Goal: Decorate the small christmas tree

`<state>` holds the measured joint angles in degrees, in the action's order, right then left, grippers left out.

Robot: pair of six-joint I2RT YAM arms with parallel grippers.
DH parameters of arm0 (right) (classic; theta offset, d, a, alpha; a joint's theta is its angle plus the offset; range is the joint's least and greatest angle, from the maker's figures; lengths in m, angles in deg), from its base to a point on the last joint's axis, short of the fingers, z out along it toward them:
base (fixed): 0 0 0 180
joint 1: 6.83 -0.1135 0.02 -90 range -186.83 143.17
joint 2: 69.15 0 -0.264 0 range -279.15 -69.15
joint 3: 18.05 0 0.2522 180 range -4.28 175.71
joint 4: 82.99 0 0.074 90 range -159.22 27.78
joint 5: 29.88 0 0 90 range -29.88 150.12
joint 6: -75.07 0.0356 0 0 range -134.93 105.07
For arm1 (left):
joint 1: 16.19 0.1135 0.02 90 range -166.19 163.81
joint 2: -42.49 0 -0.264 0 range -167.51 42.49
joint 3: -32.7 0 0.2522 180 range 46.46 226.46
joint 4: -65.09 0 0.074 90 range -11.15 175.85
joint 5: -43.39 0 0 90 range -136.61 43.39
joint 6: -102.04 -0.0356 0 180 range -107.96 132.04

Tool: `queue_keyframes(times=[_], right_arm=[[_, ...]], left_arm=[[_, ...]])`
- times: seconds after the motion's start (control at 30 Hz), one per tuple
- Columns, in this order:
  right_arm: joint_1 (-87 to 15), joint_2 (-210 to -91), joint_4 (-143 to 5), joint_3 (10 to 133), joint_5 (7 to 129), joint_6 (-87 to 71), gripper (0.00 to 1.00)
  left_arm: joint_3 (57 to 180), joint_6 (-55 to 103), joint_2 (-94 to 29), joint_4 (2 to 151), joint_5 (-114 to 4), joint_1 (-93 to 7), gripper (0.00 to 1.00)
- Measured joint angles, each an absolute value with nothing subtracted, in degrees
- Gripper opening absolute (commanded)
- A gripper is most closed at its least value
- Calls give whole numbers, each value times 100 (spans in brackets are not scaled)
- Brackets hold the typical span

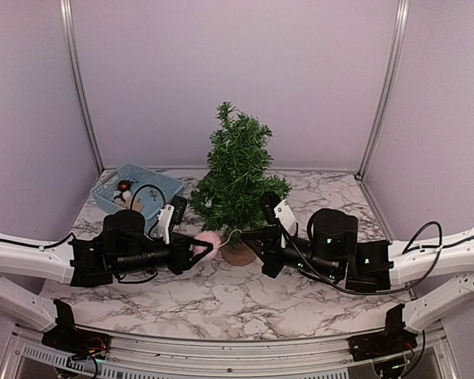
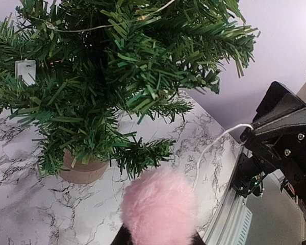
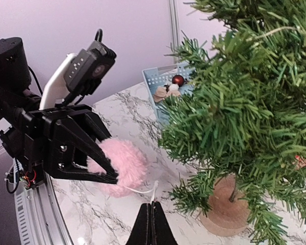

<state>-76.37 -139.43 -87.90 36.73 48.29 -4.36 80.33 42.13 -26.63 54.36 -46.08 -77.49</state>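
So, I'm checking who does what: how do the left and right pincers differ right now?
The left pincer grips the pink pom-pom itself, jaws spread around it; the right pincer is shut, pinching only its thin white string. The left pincer reaches in from the left of the small christmas tree, the right pincer from its right. Both sit well above the table.

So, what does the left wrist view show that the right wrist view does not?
Only left wrist: a white tag in the branches, and the right tool seen from outside. Only right wrist: the blue basket, and the left tool seen from outside. Both: the small christmas tree, the pink pompom and the white string.
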Motion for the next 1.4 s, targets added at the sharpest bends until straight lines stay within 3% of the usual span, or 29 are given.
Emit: queue_keyframes(times=[0.57,1.4], right_arm=[[-7322,-13856,-8231,3629,4160,-482,0],[-7108,-14341,-8027,3898,3808,-403,0]], left_arm=[[8277,3494,-2993,5750,-4503,-7736,6],[8542,3938,-3448,5757,-3703,-7677,5]])
